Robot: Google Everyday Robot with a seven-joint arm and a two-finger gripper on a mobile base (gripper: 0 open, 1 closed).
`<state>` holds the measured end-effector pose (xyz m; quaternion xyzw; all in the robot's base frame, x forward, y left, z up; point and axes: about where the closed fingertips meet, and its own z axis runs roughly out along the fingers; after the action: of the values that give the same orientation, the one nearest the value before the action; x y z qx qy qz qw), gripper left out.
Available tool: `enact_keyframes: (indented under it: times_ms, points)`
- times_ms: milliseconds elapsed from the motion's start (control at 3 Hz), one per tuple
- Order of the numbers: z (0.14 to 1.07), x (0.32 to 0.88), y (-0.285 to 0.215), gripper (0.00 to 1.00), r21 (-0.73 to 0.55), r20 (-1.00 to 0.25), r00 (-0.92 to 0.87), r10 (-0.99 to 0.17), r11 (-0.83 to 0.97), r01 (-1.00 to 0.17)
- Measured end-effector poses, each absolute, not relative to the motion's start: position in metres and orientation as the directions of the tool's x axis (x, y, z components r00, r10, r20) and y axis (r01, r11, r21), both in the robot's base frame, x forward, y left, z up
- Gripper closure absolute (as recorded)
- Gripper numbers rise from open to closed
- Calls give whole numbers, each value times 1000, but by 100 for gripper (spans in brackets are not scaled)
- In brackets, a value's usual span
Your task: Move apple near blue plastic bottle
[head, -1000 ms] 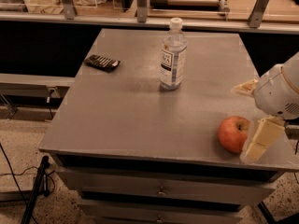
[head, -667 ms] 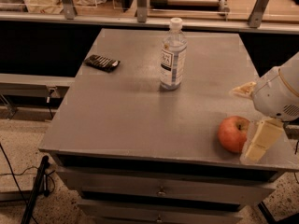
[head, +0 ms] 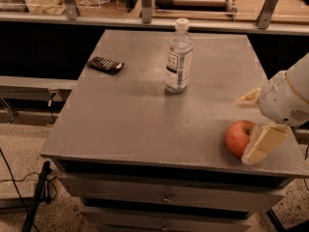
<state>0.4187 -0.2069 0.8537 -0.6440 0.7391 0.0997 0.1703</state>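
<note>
The apple (head: 238, 137) is red-orange and rests on the grey table (head: 140, 115) near its front right corner. The blue plastic bottle (head: 178, 57), clear with a white cap and label, stands upright at the table's middle back, well apart from the apple. My gripper (head: 256, 122) comes in from the right edge with its jaws open. One cream finger (head: 263, 143) lies against the apple's right side and hides part of it. The other finger (head: 249, 98) sits behind the apple, apart from it.
A flat dark striped packet (head: 105, 65) lies at the table's back left. A counter with metal posts (head: 147, 3) runs behind the table. Drawers (head: 166, 196) sit under the tabletop. A black cable and stand (head: 34, 197) are on the floor at the left.
</note>
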Motion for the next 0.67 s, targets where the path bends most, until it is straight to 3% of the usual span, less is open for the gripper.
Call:
enact_keyframes:
  times_ms: [667]
  points:
    - [853, 419, -205, 66, -71, -379, -110, -919, 147, -987]
